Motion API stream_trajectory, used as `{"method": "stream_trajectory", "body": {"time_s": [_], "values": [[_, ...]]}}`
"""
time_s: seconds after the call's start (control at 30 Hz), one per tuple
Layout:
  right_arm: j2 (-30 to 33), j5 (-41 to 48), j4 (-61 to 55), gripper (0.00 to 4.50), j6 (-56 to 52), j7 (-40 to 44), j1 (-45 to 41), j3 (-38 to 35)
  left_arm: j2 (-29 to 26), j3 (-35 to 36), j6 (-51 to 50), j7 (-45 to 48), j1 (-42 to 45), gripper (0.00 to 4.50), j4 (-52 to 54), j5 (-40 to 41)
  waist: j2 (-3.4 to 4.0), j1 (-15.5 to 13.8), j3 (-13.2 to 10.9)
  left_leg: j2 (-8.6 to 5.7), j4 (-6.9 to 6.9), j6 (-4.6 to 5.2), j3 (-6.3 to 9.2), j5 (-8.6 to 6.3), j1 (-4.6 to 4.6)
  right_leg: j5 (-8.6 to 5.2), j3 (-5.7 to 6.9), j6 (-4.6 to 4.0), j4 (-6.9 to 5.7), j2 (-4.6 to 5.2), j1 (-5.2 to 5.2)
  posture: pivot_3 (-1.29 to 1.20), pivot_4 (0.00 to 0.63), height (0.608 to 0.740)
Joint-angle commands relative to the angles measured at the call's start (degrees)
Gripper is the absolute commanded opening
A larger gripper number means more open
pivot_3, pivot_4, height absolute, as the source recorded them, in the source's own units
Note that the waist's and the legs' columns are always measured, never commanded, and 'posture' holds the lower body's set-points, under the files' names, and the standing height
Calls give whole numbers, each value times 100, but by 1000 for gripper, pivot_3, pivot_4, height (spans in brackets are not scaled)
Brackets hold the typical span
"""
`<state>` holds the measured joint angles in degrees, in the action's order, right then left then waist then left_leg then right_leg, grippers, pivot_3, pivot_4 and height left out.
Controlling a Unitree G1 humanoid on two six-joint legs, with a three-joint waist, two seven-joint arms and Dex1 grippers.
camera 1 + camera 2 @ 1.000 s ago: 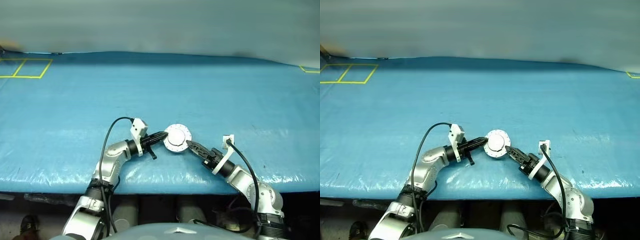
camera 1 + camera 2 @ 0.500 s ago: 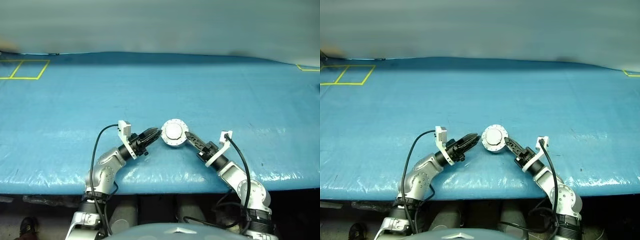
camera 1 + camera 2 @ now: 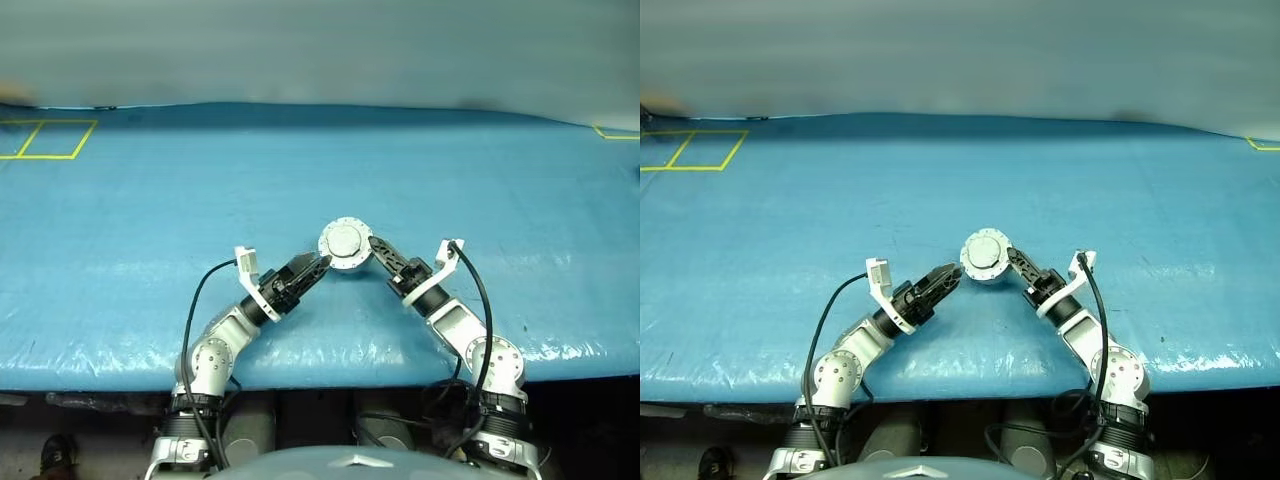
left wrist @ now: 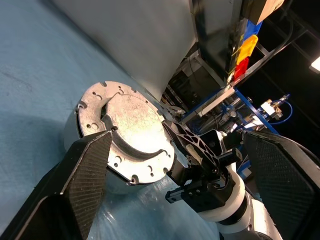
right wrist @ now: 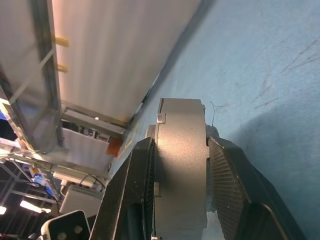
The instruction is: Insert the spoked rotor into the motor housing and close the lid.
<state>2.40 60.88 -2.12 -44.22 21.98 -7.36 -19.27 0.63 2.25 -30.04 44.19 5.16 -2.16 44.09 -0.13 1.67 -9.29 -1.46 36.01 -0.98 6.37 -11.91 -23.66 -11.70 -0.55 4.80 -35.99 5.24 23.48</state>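
Two grippers met at one round metal assembly above the blue table cover (image 3: pixel 150 200). Compared with a second earlier, we saw the left gripper (image 3: pixel 318 264) no longer closed against the assembly's edge: its black fingers (image 4: pixel 80 170) stood wide apart, one just beside the rim, gripping nothing. The right gripper (image 3: pixel 372 243) remained clamped on the motor housing (image 3: pixel 344 243), its jaws narrow across the housing's thickness, as the right wrist view confirmed, where both pads pressed the flat faces of the grey body (image 5: pixel 181 165). Over that second the held piece had travelled farther from the table's near edge, and both forearms had swung inward beneath it. We found the housing to be a thick silver-grey disc, with a notched, hole-drilled flange and a raised, scuffed central plate (image 4: pixel 134 126). We could not tell whether the rotor sat inside.
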Motion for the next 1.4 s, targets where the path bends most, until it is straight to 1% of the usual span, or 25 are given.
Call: {"method": "stream_trajectory", "body": {"time_s": [0.03,0.3,0.4,0.5,0.77,0.93,1.07,1.23,1.4], "values": [[-105,574,-320,1356,11,2,-256,-157,137,200,-26,-223,45,4487,53,206,1,0,-1,0,0,0,0,0,0,0,0,0,0,0,0,0,150,740],[-216,1127,-398,1356,56,-318,-467,-293,244,347,-44,-270,-10,4487,18,304,2,12,-1,0,0,0,0,0,-1,1,0,-1,0,0,0,0,150,740],[-198,1260,-517,1356,17,-307,-478,-257,267,295,25,-176,25,4487,-44,246,2,16,-1,0,0,0,0,0,-1,1,-1,-1,0,0,0,0,150,740],[-184,1387,-634,1356,-33,-284,-467,-178,364,330,-100,-204,141,4487,-148,375,2,25,-1,0,0,0,-1,0,-1,1,-1,-1,0,0,0,0,150,740],[-156,1654,-888,1356,-159,-265,-415,47,705,582,-582,-262,532,4487,-463,1248,3,45,-2,0,1,1,0,0,-1,1,-1,-1,-2,-1,0,0,150,740],[-52,1595,-878,1356,-164,-262,-362,195,683,518,-802,15,680,4487,-413,1604,3,44,-2,-1,1,1,0,0,-1,2,-1,0,-1,-1,-1,0,150,740],[-47,1662,-972,1356,-208,-153,-316,332,675,490,-913,51,889,4487,-562,1663,3,43,-2,-1,1,1,0,1,0,3,-1,-1,-2,-2,-1,0,150,740],[-1,1595,-1142,1356,-248,-113,-242,553,845,578,-783,32,1189,4487,-757,1724,3,43,-2,0,2,1,0,1,-1,2,-2,0,-2,-3,-1,0,150,740],[-6,1667,-1412,1356,-225,-69,-166,735,907,477,-803,29,1298,4487,-1005,1509,2,44,-2,-1,2,1,0,0,-1,3,-3,2,0,-3,-1,0,150,740]]}}
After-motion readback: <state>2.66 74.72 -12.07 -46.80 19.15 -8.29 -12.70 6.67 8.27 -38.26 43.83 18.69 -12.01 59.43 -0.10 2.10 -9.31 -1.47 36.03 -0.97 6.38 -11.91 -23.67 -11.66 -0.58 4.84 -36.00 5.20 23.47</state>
